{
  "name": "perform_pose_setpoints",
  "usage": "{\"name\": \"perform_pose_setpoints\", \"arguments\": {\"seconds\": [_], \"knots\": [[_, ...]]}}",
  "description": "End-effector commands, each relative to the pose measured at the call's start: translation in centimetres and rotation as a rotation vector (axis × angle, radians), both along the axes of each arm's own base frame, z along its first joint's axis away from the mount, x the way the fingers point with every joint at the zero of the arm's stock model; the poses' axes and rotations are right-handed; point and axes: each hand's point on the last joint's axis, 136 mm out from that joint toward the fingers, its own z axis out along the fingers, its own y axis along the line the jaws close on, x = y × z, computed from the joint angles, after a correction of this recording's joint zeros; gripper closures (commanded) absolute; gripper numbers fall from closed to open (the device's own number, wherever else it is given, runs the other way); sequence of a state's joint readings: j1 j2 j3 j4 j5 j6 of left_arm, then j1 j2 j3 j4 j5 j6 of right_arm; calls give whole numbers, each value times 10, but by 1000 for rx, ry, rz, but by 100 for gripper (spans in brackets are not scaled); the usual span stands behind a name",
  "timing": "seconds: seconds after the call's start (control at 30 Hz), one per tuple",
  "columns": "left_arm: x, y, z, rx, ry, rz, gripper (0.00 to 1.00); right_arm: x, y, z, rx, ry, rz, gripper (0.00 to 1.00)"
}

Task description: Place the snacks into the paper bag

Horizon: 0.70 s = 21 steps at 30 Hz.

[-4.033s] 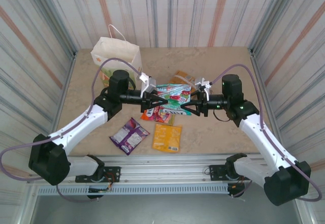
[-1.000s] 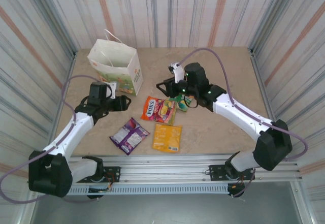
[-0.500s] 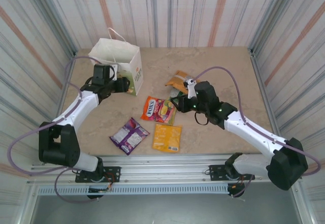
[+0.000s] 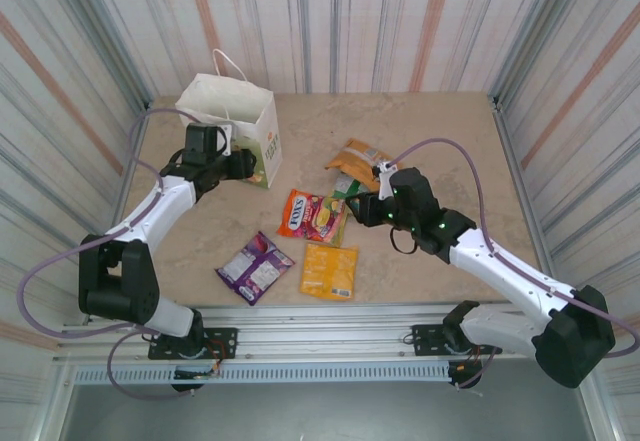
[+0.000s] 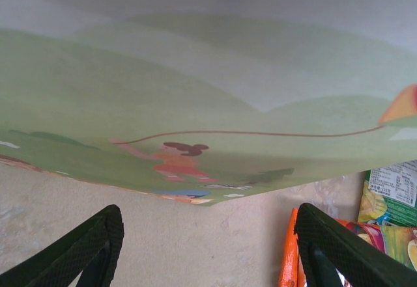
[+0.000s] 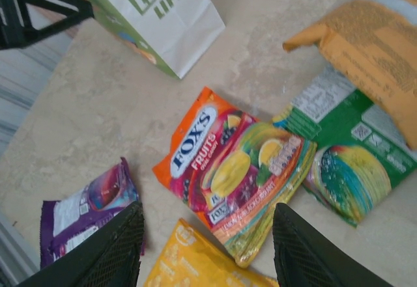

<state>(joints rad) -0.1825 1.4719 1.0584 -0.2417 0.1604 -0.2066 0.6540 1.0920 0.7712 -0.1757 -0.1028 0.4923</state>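
Right end effector (image 6: pixel 207 225) hangs with its two fingers spread partway and nothing between them, above the red-and-yellow FOX'S packet (image 6: pixel 228 166), which lies flat on the counter (image 4: pixel 440 131). Left end effector (image 5: pixel 207 235) is likewise spread and empty, some way above the counter and facing the printed side of the paper bag (image 4: pixel 232 126). It is close to the bag, but I cannot tell whether it touches the paper. The bag stands upright at the far left, mouth open. The other snacks lie around the FOX'S packet: a green packet (image 6: pixel 352 150) touching one edge of it, a tan-orange packet (image 6: pixel 365 46) beyond that, and a purple packet (image 4: pixel 255 266) and a yellow packet (image 4: pixel 330 269) nearer the arm bases. These packets look light, thin and glossy, so they are probably slippery and will flex. Pinching a sealed edge or corner seems safer than pressing on the flat face. The bag looks light too and could tip or slide if nudged.
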Motion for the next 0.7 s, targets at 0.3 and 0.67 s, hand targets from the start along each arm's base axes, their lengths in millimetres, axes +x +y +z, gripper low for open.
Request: {"name": "perform_pose_setpoints", "arguments": {"seconds": [0.3,0.67], "knots": [[-90,-32,2,-117,133,-87,27,-52,-14,-64,76,485,-57,45],[-167,-98,-22,-315,382,-260,32,-78,-13,-104,90,677,-89,45]]}}
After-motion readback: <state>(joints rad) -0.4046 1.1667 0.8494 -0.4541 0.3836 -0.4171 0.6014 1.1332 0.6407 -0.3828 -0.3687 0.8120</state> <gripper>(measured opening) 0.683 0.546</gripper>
